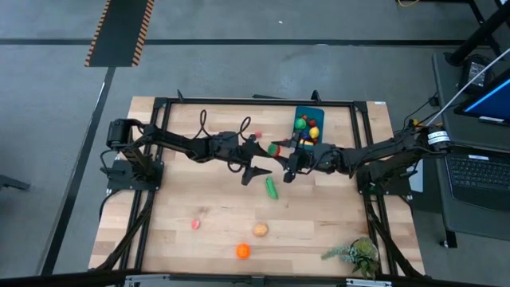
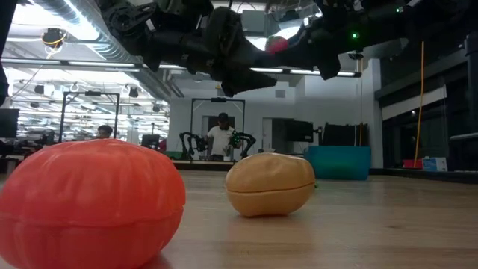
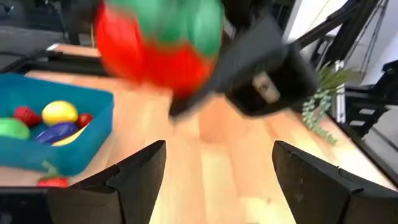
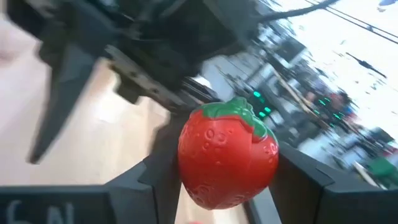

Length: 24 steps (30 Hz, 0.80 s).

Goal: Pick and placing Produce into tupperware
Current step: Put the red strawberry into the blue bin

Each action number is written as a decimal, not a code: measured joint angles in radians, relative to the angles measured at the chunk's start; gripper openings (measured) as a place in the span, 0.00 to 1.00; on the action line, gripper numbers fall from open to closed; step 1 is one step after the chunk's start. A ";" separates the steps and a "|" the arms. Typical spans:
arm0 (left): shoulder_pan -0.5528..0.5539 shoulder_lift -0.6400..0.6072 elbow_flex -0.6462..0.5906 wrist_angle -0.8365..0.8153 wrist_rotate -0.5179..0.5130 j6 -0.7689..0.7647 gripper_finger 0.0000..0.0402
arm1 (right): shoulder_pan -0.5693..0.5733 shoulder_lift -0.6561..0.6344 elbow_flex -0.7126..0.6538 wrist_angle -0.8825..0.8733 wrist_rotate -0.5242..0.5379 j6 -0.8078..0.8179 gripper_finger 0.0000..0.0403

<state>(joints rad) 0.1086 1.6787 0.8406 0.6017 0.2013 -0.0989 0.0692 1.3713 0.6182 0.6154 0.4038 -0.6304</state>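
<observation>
From my low camera, an orange fruit [image 2: 93, 198] sits nearest on the tabletop [image 1: 319, 231], with a tan piece [image 2: 270, 183] just behind it. Looking down, a small pink piece [image 1: 195, 225] lies to their left, the leafy sprig [image 1: 356, 255] in the near right corner, and the green cucumber [image 1: 272, 188] farther in. Above the middle, my right pincer [image 4: 227, 186] pinches a red strawberry [image 4: 227, 155] with a green cap, held off the wood. My left pincer [image 3: 217, 168] faces it close by, its fingers spread and empty. Beyond them the blue tupperware [image 1: 309, 127] sits at the far edge, already holding several pieces of produce [image 3: 50, 121].
</observation>
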 joint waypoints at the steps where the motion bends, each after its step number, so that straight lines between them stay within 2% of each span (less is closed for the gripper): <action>1: 0.003 0.000 -0.003 -0.002 0.000 0.001 0.71 | 0.000 -0.009 0.000 -0.008 0.023 0.001 0.49; 5: 0.019 0.000 -0.036 0.004 0.000 -0.001 0.71 | 0.000 -0.042 0.000 -0.061 0.096 0.025 0.49; 10: 0.029 0.000 -0.116 0.164 -0.001 -0.002 0.71 | 0.000 -0.103 0.001 -0.214 0.168 0.108 0.48; 15: 0.040 -0.032 -0.215 0.320 -0.003 0.005 0.71 | -0.001 -0.170 0.001 -0.328 0.173 0.211 0.48; 22: 0.044 -0.132 -0.330 0.382 -0.003 0.041 0.71 | -0.030 -0.252 0.000 -0.515 0.168 0.389 0.48; 24: 0.045 -0.166 -0.351 0.380 -0.004 0.057 0.71 | -0.044 -0.260 -0.006 -0.537 0.136 0.438 0.48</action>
<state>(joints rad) 0.1532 1.5124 0.4898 0.9820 0.1977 -0.0418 0.0251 1.1116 0.6122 0.0785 0.5401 -0.1927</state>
